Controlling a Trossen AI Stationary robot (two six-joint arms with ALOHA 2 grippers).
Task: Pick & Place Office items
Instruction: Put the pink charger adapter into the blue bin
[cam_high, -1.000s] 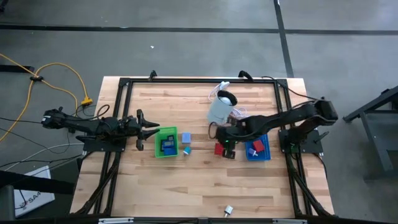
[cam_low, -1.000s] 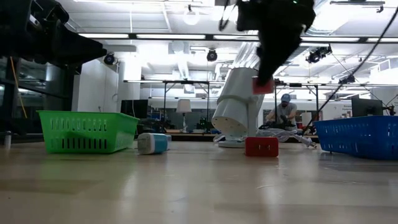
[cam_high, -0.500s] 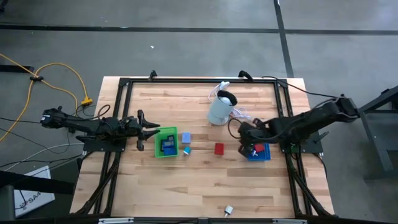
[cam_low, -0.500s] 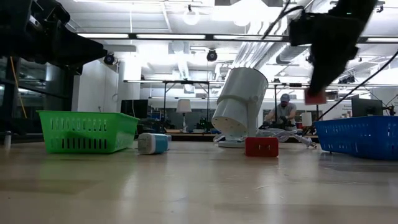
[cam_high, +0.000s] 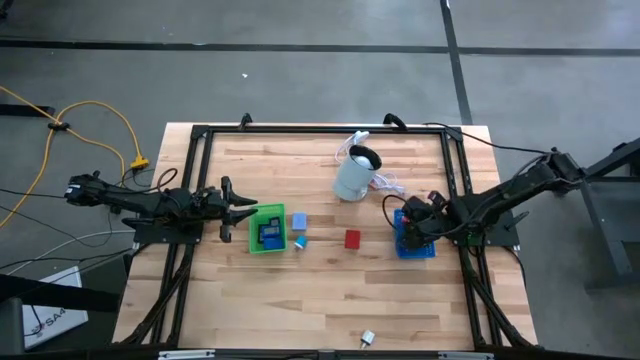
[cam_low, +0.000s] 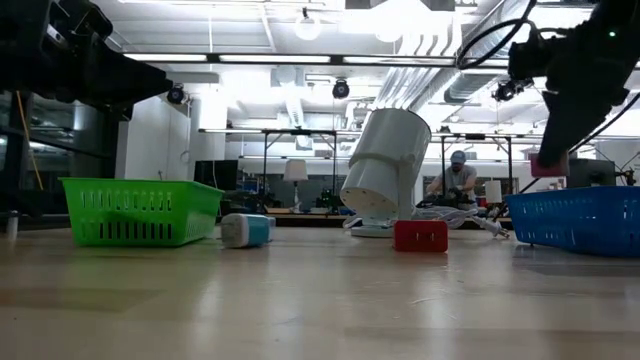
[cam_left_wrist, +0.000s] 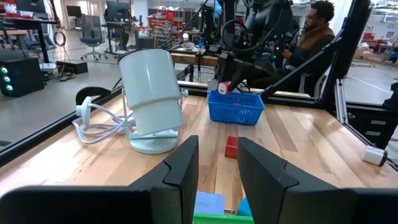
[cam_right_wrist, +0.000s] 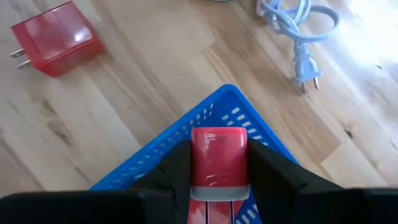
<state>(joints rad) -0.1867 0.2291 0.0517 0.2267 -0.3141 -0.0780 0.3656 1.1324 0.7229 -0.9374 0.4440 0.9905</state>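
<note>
high view: the right gripper now hangs over the near-centre end of the blue tray; a second ago it was out over the bare wood beside the red block, and half a second ago just at the tray's edge, so it has carried its load sideways toward the right of the table. from its wrist you can see the fingers clamped on a red item with a grey band, held right above the corner of the tray's blue mesh wall. in the low view that piece shows pinkish, up in the air above the tray's rim, not yet touching it.

the red block, a plug-in sort with two prongs, lies where it did on the table between the two trays, well apart from the gripper now. the pale cylinder appliance with its white cord has not shifted, leaning behind the block.

the left gripper has not moved, parked at the outer end of the green tray, its fingers close together with a narrow gap and nothing between them. blue pieces sit in the green tray, a light blue piece and a teal piece just beside it. a small white piece lies alone near the front edge.
</note>
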